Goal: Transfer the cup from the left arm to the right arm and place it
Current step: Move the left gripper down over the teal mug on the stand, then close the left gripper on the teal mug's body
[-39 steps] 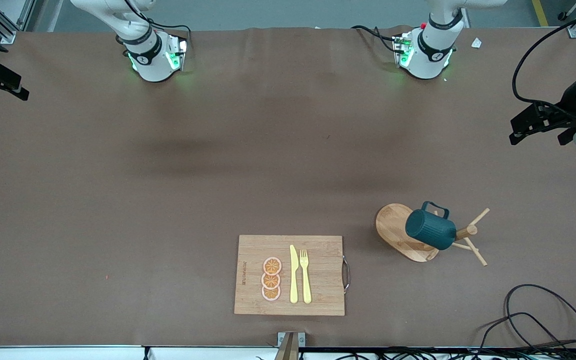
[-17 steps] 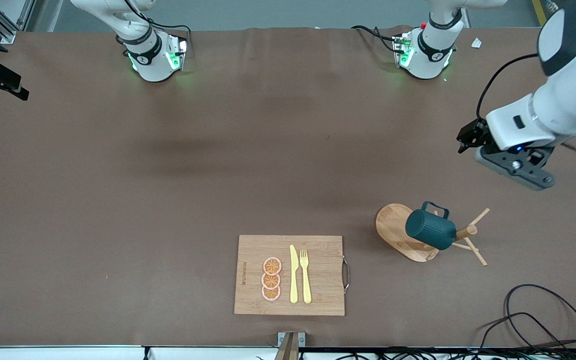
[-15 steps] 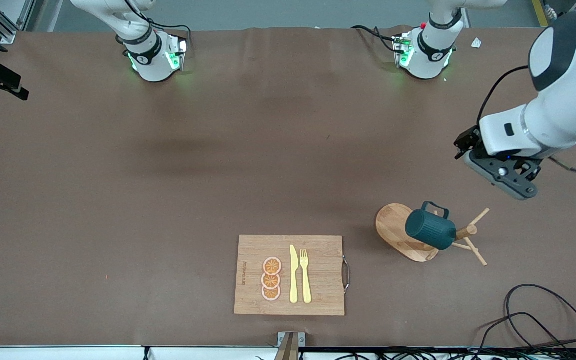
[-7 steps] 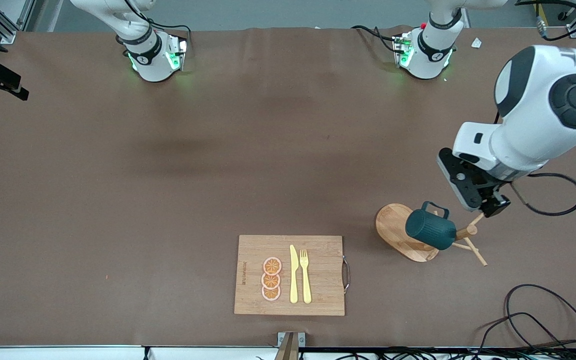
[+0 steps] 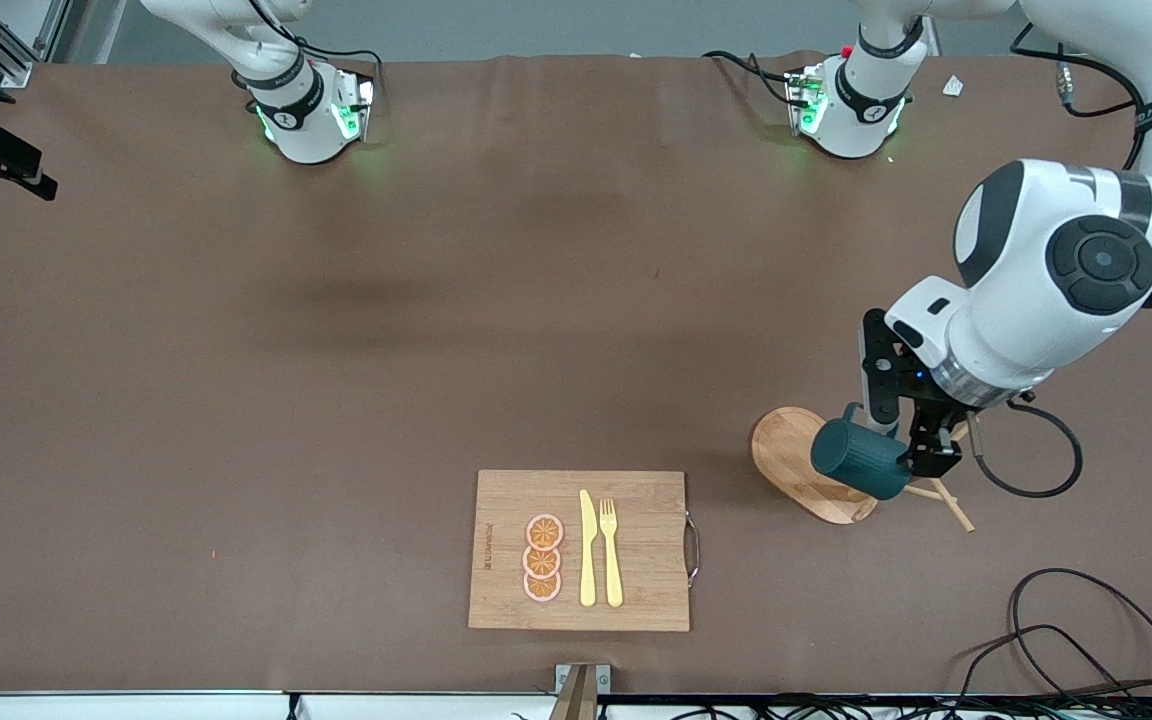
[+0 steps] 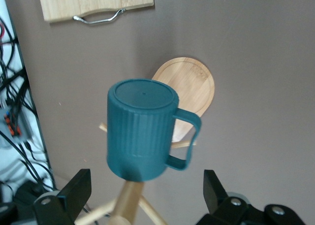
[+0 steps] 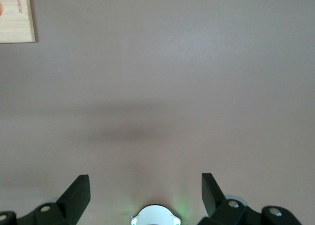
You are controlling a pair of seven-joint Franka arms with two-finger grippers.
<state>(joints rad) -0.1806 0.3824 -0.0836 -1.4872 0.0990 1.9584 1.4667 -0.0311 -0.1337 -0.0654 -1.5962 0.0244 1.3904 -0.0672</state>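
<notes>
Front view: a cutting board [image 5: 581, 550] carries orange slices [image 5: 543, 558], a knife [image 5: 587, 548] and a fork [image 5: 611, 552]. Toward the left arm's end, the cup [image 5: 861, 459] hangs upside down on a peg rack [image 5: 804, 470]. The left gripper [image 5: 901, 428] hovers beside it, jaws apart. The right gripper [image 7: 146, 193] waits over bare table, jaws apart.

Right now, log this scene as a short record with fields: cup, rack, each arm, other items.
cup: the cup hangs upside down on a peg of the wooden rack, not gripped
left gripper: left gripper open, by the cup
right gripper: right gripper open over bare table, waiting
other items: cutting board with orange slices, knife and fork
</notes>
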